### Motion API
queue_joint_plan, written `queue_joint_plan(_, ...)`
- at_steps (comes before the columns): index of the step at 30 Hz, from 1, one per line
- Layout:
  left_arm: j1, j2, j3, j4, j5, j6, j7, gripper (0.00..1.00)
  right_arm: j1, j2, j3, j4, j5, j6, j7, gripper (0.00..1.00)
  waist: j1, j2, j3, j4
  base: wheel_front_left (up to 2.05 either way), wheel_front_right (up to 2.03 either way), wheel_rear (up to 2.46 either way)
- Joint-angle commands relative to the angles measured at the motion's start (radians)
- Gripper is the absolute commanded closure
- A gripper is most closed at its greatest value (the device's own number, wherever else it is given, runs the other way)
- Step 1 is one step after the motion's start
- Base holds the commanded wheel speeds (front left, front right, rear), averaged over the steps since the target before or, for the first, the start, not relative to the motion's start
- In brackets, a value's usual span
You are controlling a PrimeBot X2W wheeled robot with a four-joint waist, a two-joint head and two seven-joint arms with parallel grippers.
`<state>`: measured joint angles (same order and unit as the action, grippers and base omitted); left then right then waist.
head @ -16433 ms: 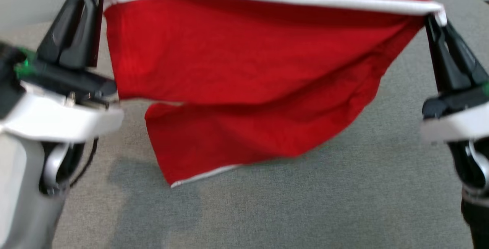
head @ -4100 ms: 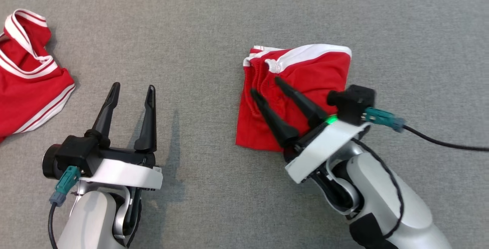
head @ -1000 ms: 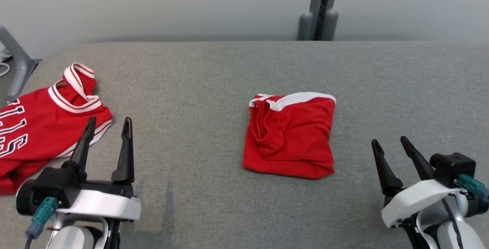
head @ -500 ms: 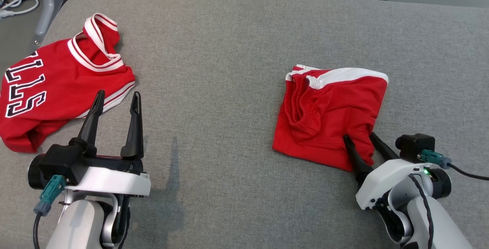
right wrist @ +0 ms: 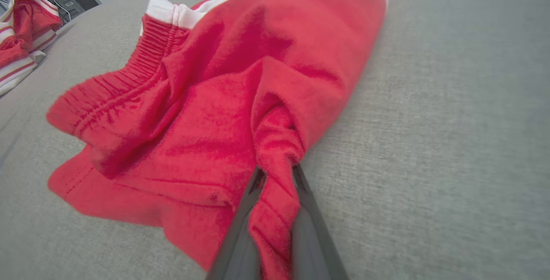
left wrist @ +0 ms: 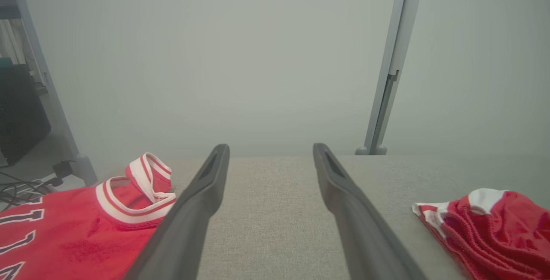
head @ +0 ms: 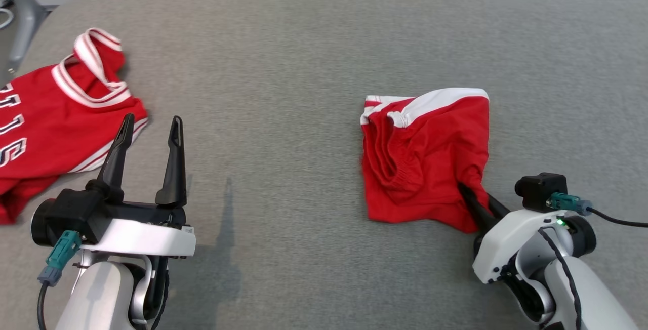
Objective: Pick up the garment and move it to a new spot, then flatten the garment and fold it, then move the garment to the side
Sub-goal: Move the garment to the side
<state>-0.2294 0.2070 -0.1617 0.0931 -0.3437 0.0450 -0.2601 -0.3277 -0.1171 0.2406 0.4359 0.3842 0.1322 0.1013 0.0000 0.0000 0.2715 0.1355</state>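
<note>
Nearest the robot, the right gripper (head: pixel 475 199) has its two dark fingers drawn together on the near right corner of the garment (head: pixel 425 153). In the right wrist view a ridge of red cloth is pinched up between them. The left gripper (head: pixel 152 118) hovers low over the grey cloth-covered surface (head: pixel 283 67) with its jaws wide apart and nothing between them. It is well apart from the garment. The garment, red shorts folded into a rough square, lies on the right half of the surface, with the gathered waistband (head: pixel 379 158) along its left side and a white band (head: pixel 435 99) across its far edge. Judged from the puckering at the pinch, the fabric is light, soft and limp. It will likely sag and may unfold if lifted by one corner, since the layers are free to slide over one another. A hold that takes in every layer at a corner, or at the thicker elastic waistband, should carry it more securely, and a low drag should keep the fold better than a high lift. No label or brand shows on the shorts. Farther left lies a red jersey (head: pixel 45 132) with striped white trim. Its black, white-edged lettering (head: pixel 12 127) is cut off at the frame edge and cannot be read as a word
</note>
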Motion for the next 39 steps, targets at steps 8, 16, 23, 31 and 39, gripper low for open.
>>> queue_joint_plan(8, -0.018, 0.014, -0.01, -0.058, 0.021, -0.008, 0.001, 0.0, -0.036, -0.121, 0.068, -0.057, -0.009, -0.002, 0.0, 1.0, 0.0, 0.0, 0.059, -0.18, 0.0, 0.0, 0.0)
queue_joint_plan(16, -0.075, 0.059, -0.032, -0.131, 0.048, -0.024, 0.054, 0.0, -0.157, -0.243, 0.147, 0.013, 0.046, -0.002, -0.069, 1.0, 0.0, 0.0, 0.16, -0.378, 0.0, 0.0, 0.0)
queue_joint_plan(23, -0.152, 0.1, -0.064, -0.196, 0.079, -0.05, 0.122, 0.0, -0.334, -0.311, 0.232, 0.154, 0.101, -0.002, -0.183, 1.0, 0.0, 0.0, 0.273, -0.477, 0.0, 0.0, 0.0)
queue_joint_plan(31, -0.221, 0.131, -0.089, -0.253, 0.104, -0.069, 0.177, 0.0, -0.514, -0.371, 0.253, 0.357, 0.132, -0.002, -0.297, 1.0, 0.0, 0.0, 0.369, -0.507, 0.0, 0.0, 0.0)
queue_joint_plan(39, -0.254, 0.144, -0.098, -0.264, 0.108, -0.07, 0.193, 0.0, -0.644, -0.358, 0.175, 0.557, 0.115, -0.002, -0.36, 0.78, 0.0, 0.0, 0.405, -0.493, 0.0, 0.0, 0.0)
